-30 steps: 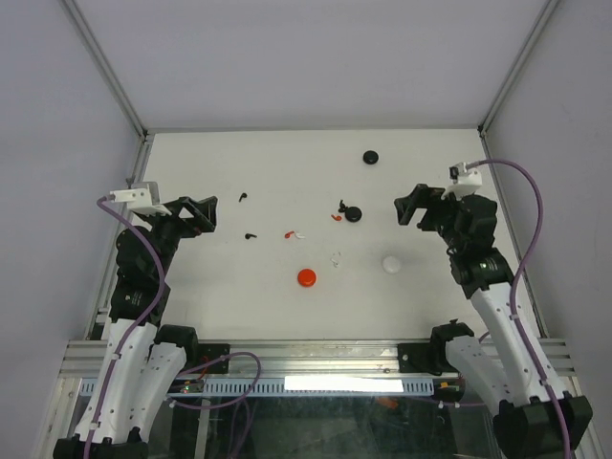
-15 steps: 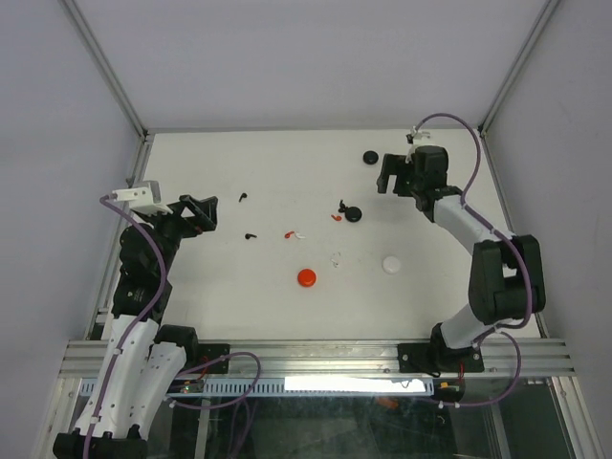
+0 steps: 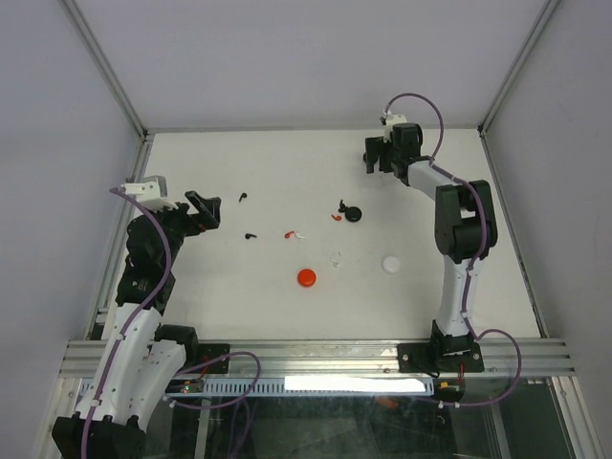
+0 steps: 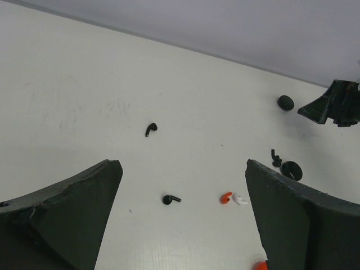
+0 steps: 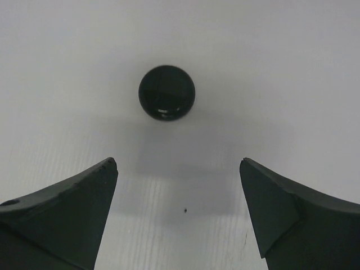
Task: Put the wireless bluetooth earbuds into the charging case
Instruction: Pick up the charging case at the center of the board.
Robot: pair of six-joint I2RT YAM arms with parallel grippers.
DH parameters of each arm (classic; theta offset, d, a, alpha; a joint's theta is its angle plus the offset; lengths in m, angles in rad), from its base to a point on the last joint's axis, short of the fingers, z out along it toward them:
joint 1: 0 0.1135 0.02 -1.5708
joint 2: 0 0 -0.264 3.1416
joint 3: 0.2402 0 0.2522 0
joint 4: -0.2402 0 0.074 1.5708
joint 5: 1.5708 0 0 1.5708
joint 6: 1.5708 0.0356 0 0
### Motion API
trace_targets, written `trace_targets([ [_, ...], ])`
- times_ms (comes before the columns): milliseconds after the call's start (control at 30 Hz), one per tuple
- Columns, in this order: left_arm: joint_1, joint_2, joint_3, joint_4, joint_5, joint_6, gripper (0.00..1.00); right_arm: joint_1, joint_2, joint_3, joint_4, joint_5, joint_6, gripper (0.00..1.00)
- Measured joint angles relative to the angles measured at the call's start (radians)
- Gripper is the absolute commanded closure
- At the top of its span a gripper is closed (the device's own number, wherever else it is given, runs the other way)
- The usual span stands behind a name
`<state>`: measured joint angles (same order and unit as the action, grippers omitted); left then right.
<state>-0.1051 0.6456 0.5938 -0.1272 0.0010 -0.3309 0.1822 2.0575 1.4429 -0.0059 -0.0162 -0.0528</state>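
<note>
Progress: none that I could log. No bud sat in any case, and neither claw held one, so every insertion remained to do. Nearest my bases, the red puck (image 3: 306, 277) and the white puck (image 3: 391, 263) lay well apart on the desk (image 3: 239, 296), with a small clear piece (image 3: 336, 258) between them, too small to identify. Next out lay the near black bud (image 4: 170, 199), then the red bud (image 4: 225, 197) and the white bud (image 4: 242, 199), almost touching. I judged that pair awkward to pick singly. My left claw (image 4: 183, 164) hung released to the left of this group, nothing between its fingers. Farther on, the far black bud (image 4: 151, 129) lay alone. To its right the black case (image 3: 355, 214) had a second red bud (image 3: 336, 217) and a third black bud (image 3: 343, 204) just beside it; I could not tell whether it was open. Farthest, my right claw (image 5: 178, 163) was spread wide and empty just short of the far black puck (image 5: 167, 93), well away from every bud. Nothing blocked either approach.
</note>
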Motion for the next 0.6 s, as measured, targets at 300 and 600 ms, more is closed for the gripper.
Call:
trace_targets([
  [300,0.0,0.05,0.0,0.0,0.0,0.0,0.01,0.002,0.239,0.318,-0.1,-0.035,-0.064,0.13],
  [600,0.002,0.067,0.0,0.0,0.0,0.0,0.01,0.006,0.348,0.45,-0.183,-0.065,-0.11,0.25],
])
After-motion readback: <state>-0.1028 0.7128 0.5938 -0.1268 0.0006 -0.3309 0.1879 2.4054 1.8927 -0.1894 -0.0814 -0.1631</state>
